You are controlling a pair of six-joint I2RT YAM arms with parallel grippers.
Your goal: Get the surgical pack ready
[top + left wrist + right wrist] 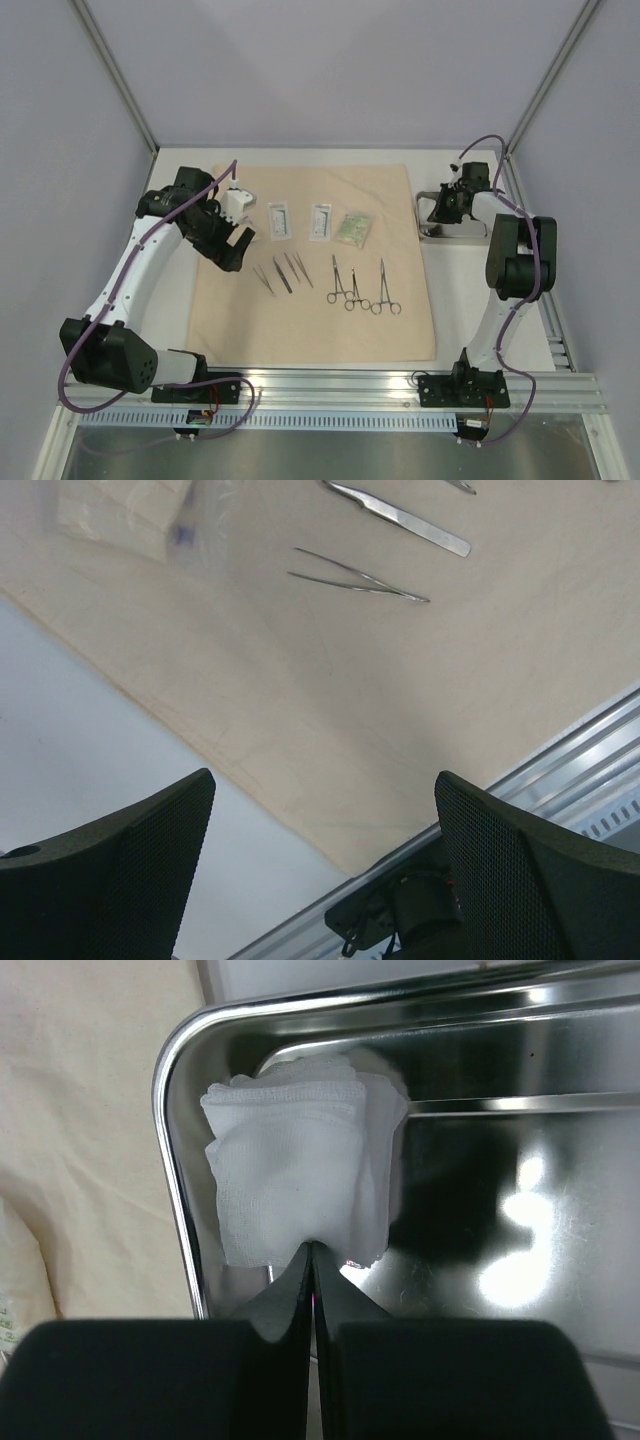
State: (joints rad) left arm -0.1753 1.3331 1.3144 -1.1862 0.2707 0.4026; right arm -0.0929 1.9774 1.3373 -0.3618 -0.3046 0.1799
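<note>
The tan cloth sheet (pixel 320 320) lies flat on the table. On it lie two white packets (pixel 279 221), a greenish gauze packet (pixel 353 229), three tweezers (pixel 283 274) and three scissor-handled clamps (pixel 355 288). My left gripper (pixel 237 243) is open and empty above the cloth's left edge. Its wrist view shows the cloth (pixel 400 700), tweezers (pixel 360 580) and a packet (pixel 120 510) beyond the open gripper (pixel 322 780). My right gripper (pixel 445 205) is over the steel tray (pixel 470 232). In its wrist view the gripper (pixel 312 1255) is shut on the edge of a white gauze pad (pixel 295 1180) in the tray's corner (pixel 172 1160).
The tray stands on the white table just right of the cloth's far right corner. A metal rail (pixel 400 385) runs along the near edge by the arm bases. Grey walls and frame posts close in the back and both sides.
</note>
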